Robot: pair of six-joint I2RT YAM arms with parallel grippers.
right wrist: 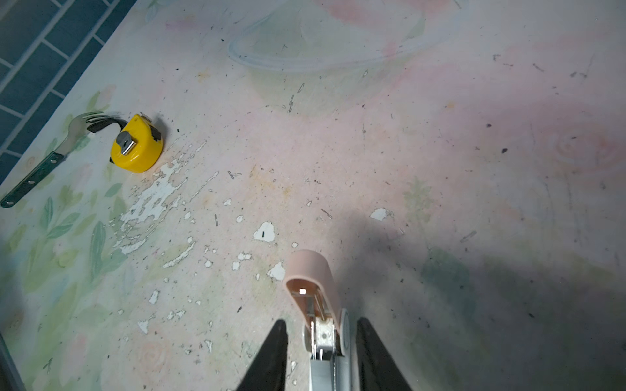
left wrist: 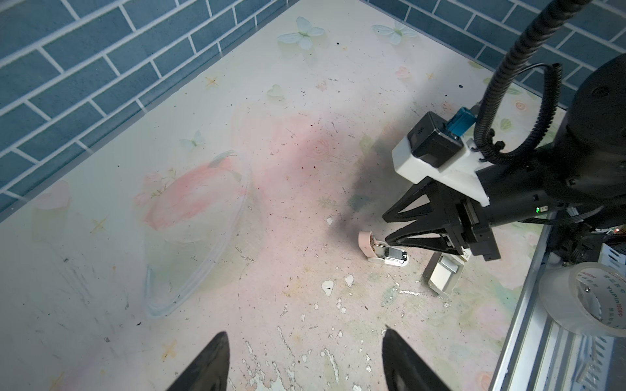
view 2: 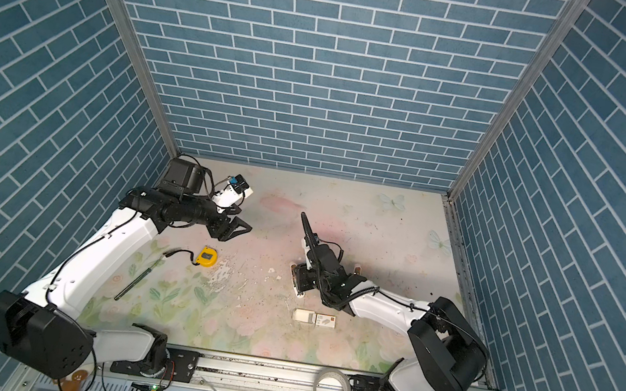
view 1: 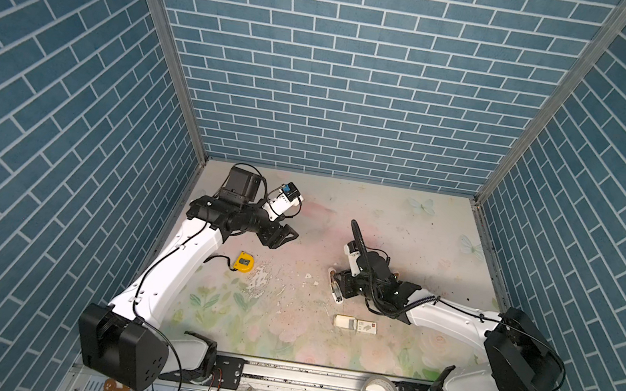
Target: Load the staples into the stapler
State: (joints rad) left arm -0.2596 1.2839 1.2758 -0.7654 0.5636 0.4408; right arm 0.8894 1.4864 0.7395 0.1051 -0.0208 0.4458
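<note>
Right wrist view: right jaws astride the stapler (right wrist: 310,270) — slim gap each side; left jaws wide over open table (left wrist: 305,169).

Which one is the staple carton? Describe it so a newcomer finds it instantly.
On the floral table, find the right end effector straddling the pink-topped stapler. Just nearer the front rail lies the staple carton. It is the only small white box, its tray slid partly out of a grey-printed sleeve.

White arm links (view 1: 184,257), black joints (view 1: 522,362) — black fingers (left wrist: 210,365), ribbed cable (left wrist: 518,57).
</note>
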